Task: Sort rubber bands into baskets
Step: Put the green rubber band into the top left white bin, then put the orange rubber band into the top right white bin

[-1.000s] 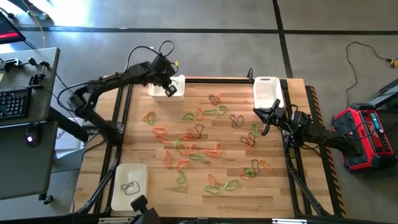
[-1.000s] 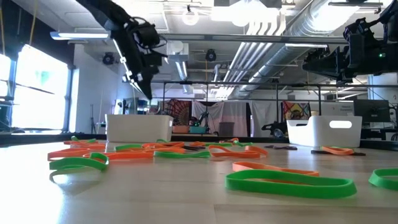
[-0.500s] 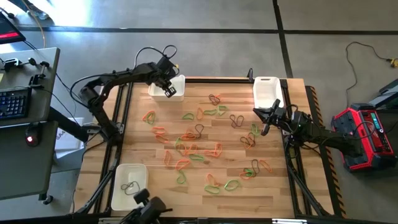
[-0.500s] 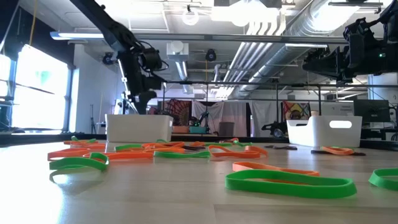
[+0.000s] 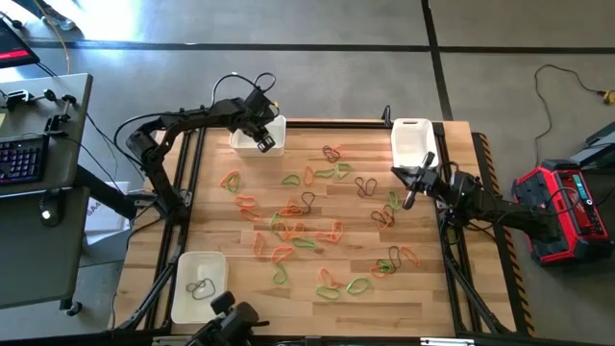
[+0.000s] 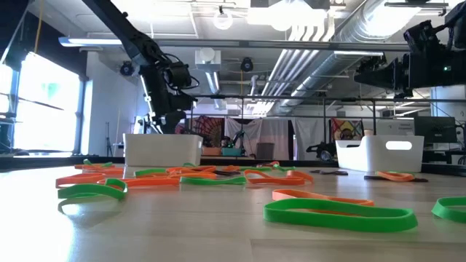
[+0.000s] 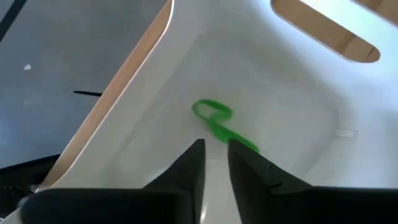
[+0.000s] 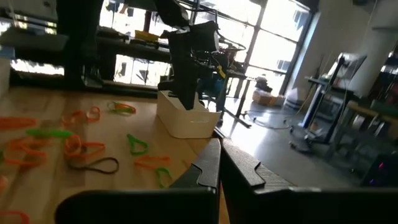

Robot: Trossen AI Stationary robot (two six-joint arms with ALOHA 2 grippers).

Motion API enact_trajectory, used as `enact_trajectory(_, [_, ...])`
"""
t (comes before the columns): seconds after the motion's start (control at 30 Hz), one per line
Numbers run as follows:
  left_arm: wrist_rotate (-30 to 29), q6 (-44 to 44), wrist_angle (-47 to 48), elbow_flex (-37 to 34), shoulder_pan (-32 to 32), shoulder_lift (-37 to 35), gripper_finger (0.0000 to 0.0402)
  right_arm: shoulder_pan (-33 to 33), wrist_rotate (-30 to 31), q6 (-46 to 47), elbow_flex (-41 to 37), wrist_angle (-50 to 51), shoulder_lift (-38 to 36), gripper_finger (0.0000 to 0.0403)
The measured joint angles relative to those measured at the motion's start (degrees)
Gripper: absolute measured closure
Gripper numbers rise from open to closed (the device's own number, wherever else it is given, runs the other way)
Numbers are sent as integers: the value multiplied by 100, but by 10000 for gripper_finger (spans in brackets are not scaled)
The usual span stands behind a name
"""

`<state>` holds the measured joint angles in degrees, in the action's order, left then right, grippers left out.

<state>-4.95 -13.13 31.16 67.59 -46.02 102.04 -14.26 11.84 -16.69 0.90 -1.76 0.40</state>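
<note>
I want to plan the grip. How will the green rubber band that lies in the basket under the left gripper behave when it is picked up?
The green rubber band lies twisted in the basket, so it is probably floppy and would sag. It looks thin, so likely very light.

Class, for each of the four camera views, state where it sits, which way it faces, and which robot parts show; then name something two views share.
High view: overhead, straight down on the table; both arms, left tool, right tool.
Low view: table height, level across the rubber bands; left arm over a basket.
Left wrist view: down into that basket; own fingers slightly apart above a green band.
Right wrist view: across the table; own shut fingers.
Shared: high and left wrist views show the same basket.
</note>
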Motion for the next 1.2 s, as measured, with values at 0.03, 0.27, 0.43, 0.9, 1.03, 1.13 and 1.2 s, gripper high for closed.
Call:
enact_trajectory(0.03, [2,0,-22,0,2,0,319,0,0,-28,-1,0,2,403])
enact_trajectory(0.27, [154,-3,-220,-2,72,-156,270,0,0,11,-1,0,0,403])
enact_trajectory(0.43, [348,2,-300,-22,140,-495,273,0,-22,286,-1,0,0,403])
enact_trajectory(0.9, [496,203,-2356,-1359,950,-2009,374,0,-53,1361,-1,-60,1,403])
enact_trajectory(1.03, [493,199,-2883,-1734,1292,-2378,391,0,-92,1521,-1,-61,0,403])
enact_trajectory(1.13, [490,211,-3231,-1973,1521,-2586,396,0,-93,1678,-1,-164,2,403])
enact_trajectory(1.2, [487,216,-3402,-2100,1676,-2680,396,0,-92,1695,-1,-303,2,403])
